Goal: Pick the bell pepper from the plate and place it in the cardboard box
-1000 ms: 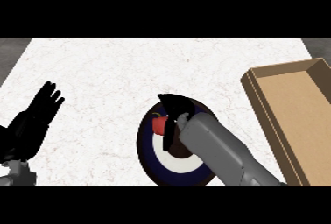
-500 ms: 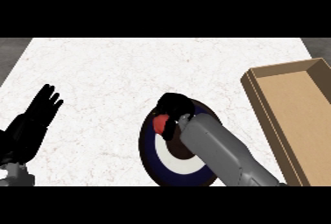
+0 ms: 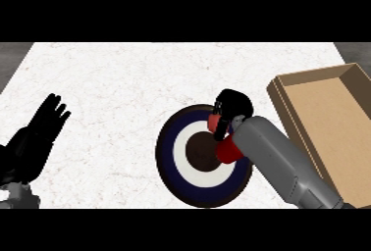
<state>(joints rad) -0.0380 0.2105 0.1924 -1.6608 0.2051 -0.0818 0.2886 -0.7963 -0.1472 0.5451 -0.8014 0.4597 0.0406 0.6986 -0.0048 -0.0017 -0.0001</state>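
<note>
Moving rightward from the plate [image 3: 170, 158] middle toward the cardboard box [image 3: 330, 122]; curling right hand [image 3: 233, 105] round the bell pepper [image 3: 226, 151] to carry it over plate's right edge; resting left hand [image 3: 38, 139] open at left

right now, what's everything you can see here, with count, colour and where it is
counter: one, white speckled top, under everything
plate: one, round, dark blue rim, white ring, brown centre, in the middle of the counter
bell pepper: one, red, over the plate's right side, partly hidden by the fingers curled round it
cardboard box: one, brown, open on top, on the counter to the right of the plate
right forearm: one, grey, coming in from the lower edge across the plate's right side
left robot hand: one, black, open, fingers up, resting at the left edge
right robot hand: one, black, curled round the bell pepper
</note>
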